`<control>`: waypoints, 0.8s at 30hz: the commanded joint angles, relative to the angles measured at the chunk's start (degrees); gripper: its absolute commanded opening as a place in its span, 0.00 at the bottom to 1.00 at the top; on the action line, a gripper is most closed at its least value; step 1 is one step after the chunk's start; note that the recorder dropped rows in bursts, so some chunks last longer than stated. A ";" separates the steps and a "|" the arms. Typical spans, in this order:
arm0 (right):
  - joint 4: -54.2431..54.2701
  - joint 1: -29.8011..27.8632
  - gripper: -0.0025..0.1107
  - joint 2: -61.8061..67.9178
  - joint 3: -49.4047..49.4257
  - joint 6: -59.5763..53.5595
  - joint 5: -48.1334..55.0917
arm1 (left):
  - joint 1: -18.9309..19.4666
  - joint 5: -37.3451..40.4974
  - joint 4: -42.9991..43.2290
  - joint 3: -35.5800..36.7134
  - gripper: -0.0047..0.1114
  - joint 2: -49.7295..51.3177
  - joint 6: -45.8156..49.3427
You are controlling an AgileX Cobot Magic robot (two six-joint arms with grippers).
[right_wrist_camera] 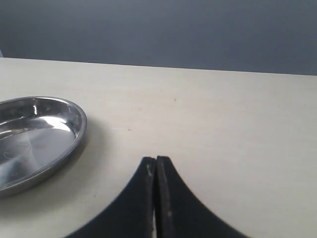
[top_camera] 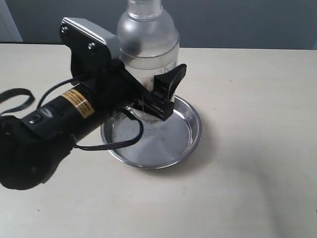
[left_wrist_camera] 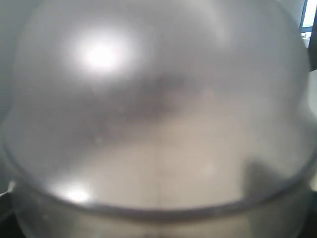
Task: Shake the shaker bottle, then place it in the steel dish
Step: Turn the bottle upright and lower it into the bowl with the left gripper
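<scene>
- The steel dish (top_camera: 163, 146) lies on the table (top_camera: 247, 188), near its middle.
- The shaker bottle (top_camera: 148, 39) is held upright over the far left part of the dish. It is lifted clear of the dish.
- The left gripper (top_camera: 157, 96) reaches in from the left, with the bottle between its fingers.
- The right gripper (right_wrist_camera: 155, 162) is well above the table, beside the dish and apart from it.
</scene>
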 commanded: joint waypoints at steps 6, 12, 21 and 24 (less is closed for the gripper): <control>-0.26 0.01 0.02 -0.22 0.07 -0.03 -0.76 | -0.01 -17.90 -3.95 -0.57 0.04 15.08 -3.21; -0.26 0.01 0.02 -0.22 0.07 -0.03 -0.76 | -0.01 -20.07 -9.53 -0.57 0.04 20.08 -4.36; -0.26 0.01 0.02 -0.22 0.07 -0.03 -0.76 | -0.01 -20.07 -13.08 -1.79 0.04 26.09 -10.28; -0.26 0.01 0.02 -0.22 0.07 -0.03 -0.76 | -0.01 -20.07 -13.08 -2.99 0.04 27.23 -9.82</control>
